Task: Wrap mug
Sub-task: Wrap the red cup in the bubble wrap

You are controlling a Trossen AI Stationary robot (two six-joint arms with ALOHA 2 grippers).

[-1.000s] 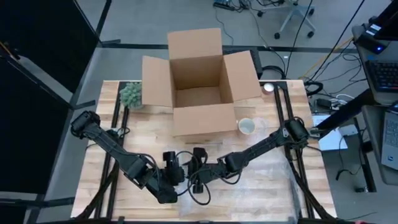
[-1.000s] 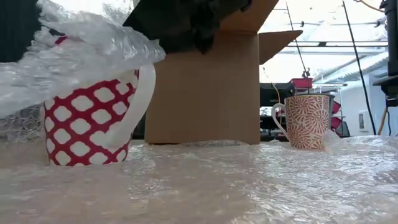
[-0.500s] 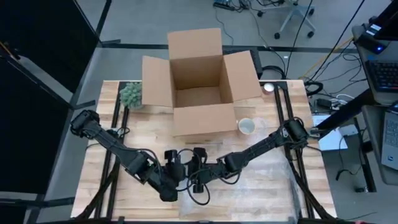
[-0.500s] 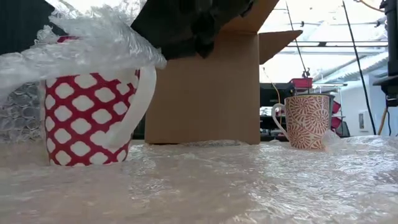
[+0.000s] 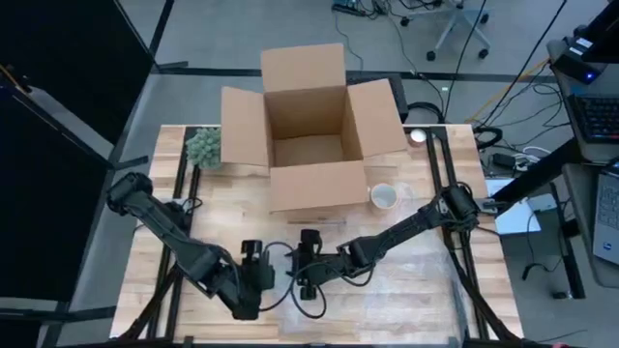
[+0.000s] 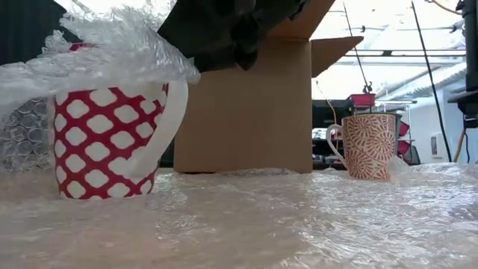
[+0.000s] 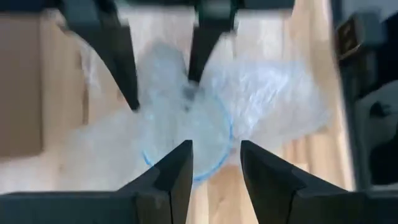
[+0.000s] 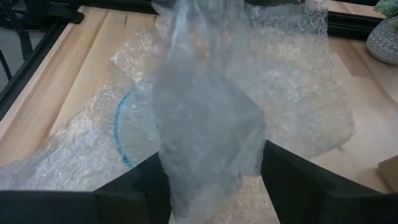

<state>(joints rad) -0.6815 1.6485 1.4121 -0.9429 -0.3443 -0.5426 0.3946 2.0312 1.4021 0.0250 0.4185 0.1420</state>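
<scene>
With the bubble wrap [image 6: 299,217] spread over the near half of the desk [image 5: 137,290], the red-and-white lattice mug [image 6: 101,146] stands upright on it at about 6 o'clock on the desk, under both arms, a flap of the sheet draped loosely over its rim. From the left wrist view I look straight down into its open mouth through the film. My left end effector [image 7: 214,149] hovers just above the mug with its fingers apart and nothing between them. My right end effector [image 8: 214,163] is just beside it, at roughly 3 o'clock of the mug, with a bunch of wrap bulging in front of it; I cannot tell whether it is clamped on that sheet. I judge the mug to be ceramic: stiff, fairly heavy, slick and breakable, so I would steady it by the rim or the handle rather than squeeze the glazed wall. The wrap looks feather-light, soft and springy, likely to slide back off, so I would pinch it at a free edge and pull it taut. By my count there are two mugs: this one and a floral mug [image 6: 370,146], well apart at about 2 o'clock. There is one open cardboard box [image 5: 311,126] at 12 o'clock, one small potted plant [image 5: 204,147] at 10 o'clock, what looks like one sheet of wrap, and two arms.
</scene>
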